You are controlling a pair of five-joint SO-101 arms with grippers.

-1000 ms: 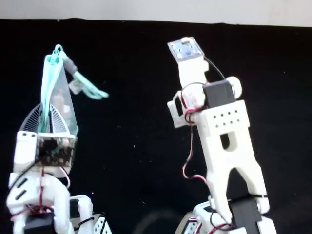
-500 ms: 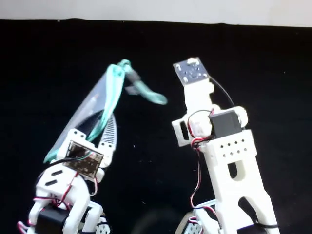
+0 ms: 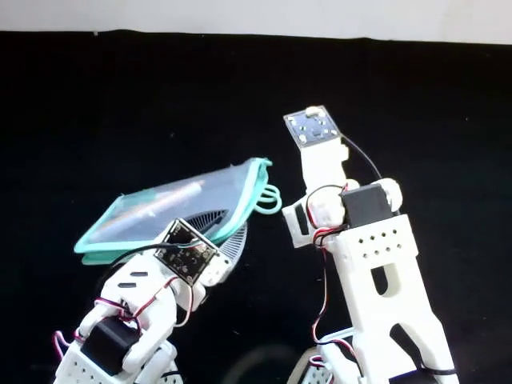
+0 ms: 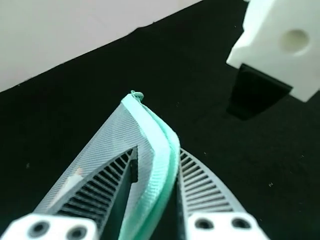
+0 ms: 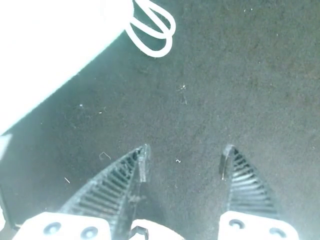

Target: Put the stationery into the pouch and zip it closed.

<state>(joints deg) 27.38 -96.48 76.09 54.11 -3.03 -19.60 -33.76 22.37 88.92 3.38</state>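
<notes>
Hanging above the black bench (image 3: 416,88), the pouch (image 3: 172,210) is held off the surface by the left gripper (image 3: 222,234). It is tilted close to flat, with one end lower at the left and the other end higher toward the middle of the scene. In the left wrist view the ribbed fingers (image 4: 102,187) are seen parted, and the thick teal edge (image 4: 161,155) is loose between them. The pouch walls are clear mesh, and a pen-shaped item (image 3: 154,206) is seen lying lengthwise inside it. Two pale cord loops (image 3: 270,198) are seen at the raised right end of the pouch, just left of the white right arm (image 3: 364,232). Whether the zip is closed cannot be told.

The right gripper (image 5: 182,156) is pointed down at bare black cloth, and its fingers (image 5: 137,162) are spread wide with nothing between them. In the same view the pouch (image 5: 55,50) is seen as a bright slab to the far left of the fingers, apart from them, and the cord loops (image 5: 152,30) hang off its corner. A white block of the right arm (image 4: 280,40) is seen beyond the pouch in the left wrist view. A pale wall (image 3: 256,14) runs along the far edge of the bench.
</notes>
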